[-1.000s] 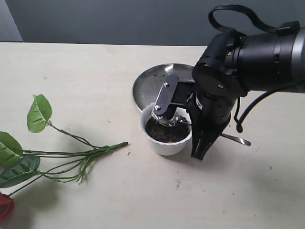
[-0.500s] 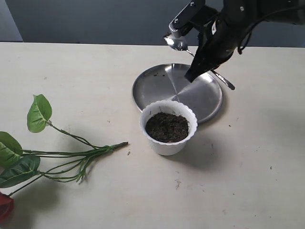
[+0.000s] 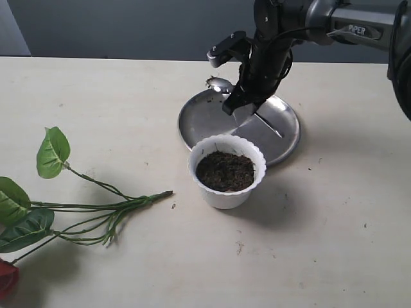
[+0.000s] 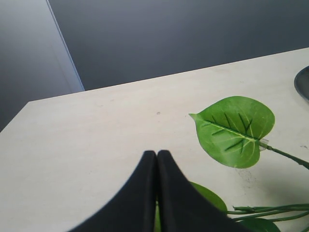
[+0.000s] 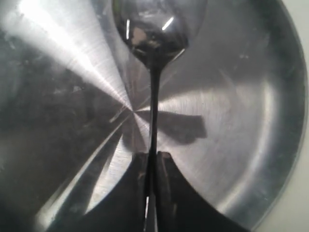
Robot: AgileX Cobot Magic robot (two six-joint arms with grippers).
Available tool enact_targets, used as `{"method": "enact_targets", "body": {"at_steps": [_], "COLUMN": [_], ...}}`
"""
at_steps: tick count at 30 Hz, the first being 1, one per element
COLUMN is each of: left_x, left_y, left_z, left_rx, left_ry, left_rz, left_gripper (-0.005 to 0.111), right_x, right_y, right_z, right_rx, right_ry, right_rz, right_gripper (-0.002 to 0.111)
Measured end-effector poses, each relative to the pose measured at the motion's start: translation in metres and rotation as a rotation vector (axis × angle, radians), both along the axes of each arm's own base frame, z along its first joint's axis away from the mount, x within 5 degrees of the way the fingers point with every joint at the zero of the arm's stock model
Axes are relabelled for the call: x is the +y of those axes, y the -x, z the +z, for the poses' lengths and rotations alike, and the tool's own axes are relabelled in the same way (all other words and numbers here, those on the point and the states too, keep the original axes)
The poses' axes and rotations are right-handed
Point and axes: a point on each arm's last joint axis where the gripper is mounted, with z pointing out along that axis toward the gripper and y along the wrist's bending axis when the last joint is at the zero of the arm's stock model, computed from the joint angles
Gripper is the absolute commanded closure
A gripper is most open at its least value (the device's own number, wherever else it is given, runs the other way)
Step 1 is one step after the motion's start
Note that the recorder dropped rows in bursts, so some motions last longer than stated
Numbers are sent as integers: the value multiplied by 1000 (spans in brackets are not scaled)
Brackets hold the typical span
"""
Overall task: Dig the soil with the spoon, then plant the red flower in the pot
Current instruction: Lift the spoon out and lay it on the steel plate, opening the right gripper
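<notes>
My right gripper [image 3: 236, 106] hangs over the steel plate, shut on the handle of the silver spoon [image 3: 219, 84]. In the right wrist view the spoon [image 5: 153, 34] has a little dark dirt in its bowl, and its thin handle runs down into the shut gripper [image 5: 153, 155]. The white scalloped pot [image 3: 227, 194] stands in front of the plate with dark soil [image 3: 225, 171] in it. The red flower lies at the far left: green leaves [image 3: 52, 151], stems [image 3: 119, 206], and the red bloom [image 3: 6, 277] at the frame's edge. My left gripper [image 4: 157, 153] is shut and empty beside a leaf [image 4: 236, 129]; the exterior view does not show it.
The round steel plate [image 3: 286, 135] sits just behind the pot, touching or nearly touching its rim; it fills the right wrist view as the steel plate [image 5: 241, 96]. A few soil crumbs [image 3: 240, 246] lie on the pale table. A dark wall stands behind the table.
The right gripper lifted the spoon out of the pot, swung it back above the plate, and has now come down closer to the plate. Flower and pot have not moved.
</notes>
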Motion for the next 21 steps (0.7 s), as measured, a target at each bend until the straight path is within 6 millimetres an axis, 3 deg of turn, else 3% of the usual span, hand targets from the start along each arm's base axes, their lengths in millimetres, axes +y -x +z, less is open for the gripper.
{"method": "enact_targets", "body": {"at_steps": [12, 18, 21], "left_x": [0, 0, 0], "left_y": [0, 0, 0], "left_z": [0, 0, 0], "left_rx": [0, 0, 0], "left_ry": [0, 0, 0], "left_rz": [0, 0, 0], "left_gripper": [106, 106, 106], "right_x": [-1, 1, 1], "right_y": [-5, -7, -7], "right_z": [-26, -29, -29], "right_rx": [47, 28, 25], "right_ry": [10, -2, -4], "right_rz": [-10, -9, -9], "right_gripper": [109, 92, 92]}}
